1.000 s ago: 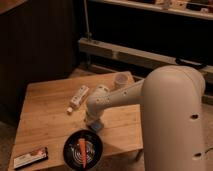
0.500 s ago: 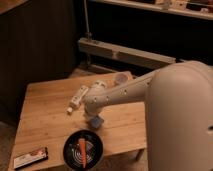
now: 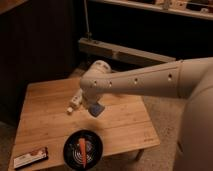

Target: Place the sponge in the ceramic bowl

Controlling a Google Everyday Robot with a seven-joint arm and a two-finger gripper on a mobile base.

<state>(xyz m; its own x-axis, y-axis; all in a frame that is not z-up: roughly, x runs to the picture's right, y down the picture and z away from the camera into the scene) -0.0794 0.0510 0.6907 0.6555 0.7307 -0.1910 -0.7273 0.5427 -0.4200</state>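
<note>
My gripper (image 3: 94,107) hangs under the pale wrist over the middle of the wooden table (image 3: 125,125), shut on the small blue sponge (image 3: 98,109), which shows just below the wrist. The arm reaches in from the right and hides most of the gripper. The ceramic bowl (image 3: 68,150) is black with pale rings and stands at the table's front edge, below and slightly left of the sponge. An orange stick-like thing (image 3: 82,148) lies inside it. The sponge is behind the bowl, apart from it.
A white tube (image 3: 75,102) lies on the table just left of the gripper. A flat printed packet (image 3: 31,157) sits at the front left corner. Dark shelving and a low rail (image 3: 120,52) stand behind the table.
The view of the table has stayed the same. The wrist with the blue sponge sits higher than before. The bowl, tube and packet have stayed put.
</note>
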